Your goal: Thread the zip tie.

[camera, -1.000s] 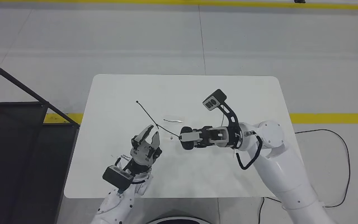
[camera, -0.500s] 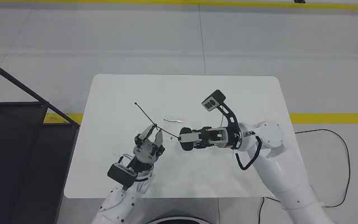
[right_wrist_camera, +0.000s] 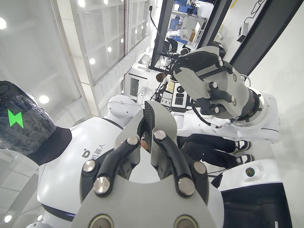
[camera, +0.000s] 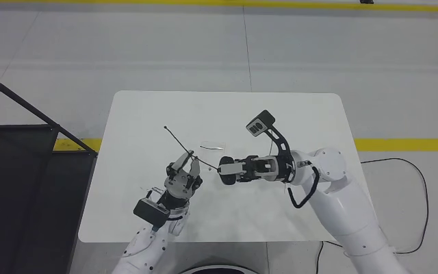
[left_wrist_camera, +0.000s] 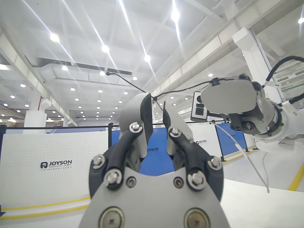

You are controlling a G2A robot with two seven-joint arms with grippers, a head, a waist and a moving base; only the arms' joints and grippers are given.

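A thin black zip tie (camera: 179, 141) slants up over the white table (camera: 301, 123), its small head at the far end. My right gripper (camera: 220, 166) is shut on the tie's near end; in the right wrist view (right_wrist_camera: 146, 106) the pads are pressed together. My left gripper (camera: 185, 162) points upward at mid-table with the strap running between its fingertips. In the left wrist view (left_wrist_camera: 155, 103) the fingers are narrowly open, a gap on each side of the black zip tie (left_wrist_camera: 128, 84), and the right gripper (left_wrist_camera: 212, 83) is close by.
A black zip tie (camera: 212, 144) lies on the table just beyond the two grippers. A black frame and dark panel (camera: 27, 178) stand off the table's left side. The table's right half and far edge are bare.
The left gripper has moved only slightly, and its fingers have narrowed a little around the strap. The right gripper has barely moved.
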